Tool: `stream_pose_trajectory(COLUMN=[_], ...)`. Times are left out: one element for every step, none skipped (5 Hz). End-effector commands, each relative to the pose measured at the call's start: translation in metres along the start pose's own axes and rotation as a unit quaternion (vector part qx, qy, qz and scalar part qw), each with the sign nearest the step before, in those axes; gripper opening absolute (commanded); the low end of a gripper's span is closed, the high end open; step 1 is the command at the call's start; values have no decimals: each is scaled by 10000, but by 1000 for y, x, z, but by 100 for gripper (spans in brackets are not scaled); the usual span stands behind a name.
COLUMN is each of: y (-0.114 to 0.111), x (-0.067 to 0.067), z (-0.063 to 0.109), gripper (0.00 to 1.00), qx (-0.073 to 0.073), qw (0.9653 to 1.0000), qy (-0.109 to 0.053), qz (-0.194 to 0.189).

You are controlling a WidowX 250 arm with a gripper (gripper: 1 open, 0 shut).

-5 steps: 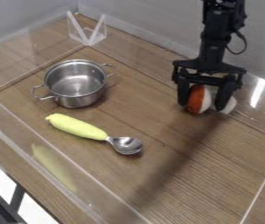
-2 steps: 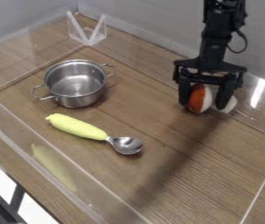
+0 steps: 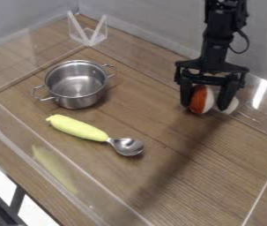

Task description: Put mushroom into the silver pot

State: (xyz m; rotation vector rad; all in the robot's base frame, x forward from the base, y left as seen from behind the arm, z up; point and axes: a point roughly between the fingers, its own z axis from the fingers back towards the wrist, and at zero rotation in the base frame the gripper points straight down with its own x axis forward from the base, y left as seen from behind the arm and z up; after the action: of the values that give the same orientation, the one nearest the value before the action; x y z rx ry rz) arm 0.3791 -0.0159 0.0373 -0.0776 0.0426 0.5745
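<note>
Scanning near to far: the clear front wall [image 3: 53, 181] of the enclosure is closest to you, then the yellow-handled spoon [image 3: 94, 135] lying on the wood surface [image 3: 206, 185], its bowl pointing right. Behind it to the left, the silver pot [image 3: 76, 83] stands upright and empty, well apart from everything else. Far right, the tool [image 3: 207, 104] points straight down with its fingers spread wide, straddling the mushroom [image 3: 202, 100], which sits on the surface between them; whether either finger touches it, you cannot tell. Nothing has changed over the last second: tool, mushroom, pot and spoon all sit where they were, so the grasp looks set up but not yet made. For the carry, you have open wood between mushroom and pot. Mind the clear right wall [image 3: 265, 93] just beside the tool.
</note>
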Motion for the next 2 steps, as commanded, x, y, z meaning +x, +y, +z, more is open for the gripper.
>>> stream_pose_trajectory(y=[-8,-1], x=[12,9], z=[21,22], gripper=[100,100], qx=[-482,-517], qw=[9973,9971], qy=[-554,-560], qz=[65,56])
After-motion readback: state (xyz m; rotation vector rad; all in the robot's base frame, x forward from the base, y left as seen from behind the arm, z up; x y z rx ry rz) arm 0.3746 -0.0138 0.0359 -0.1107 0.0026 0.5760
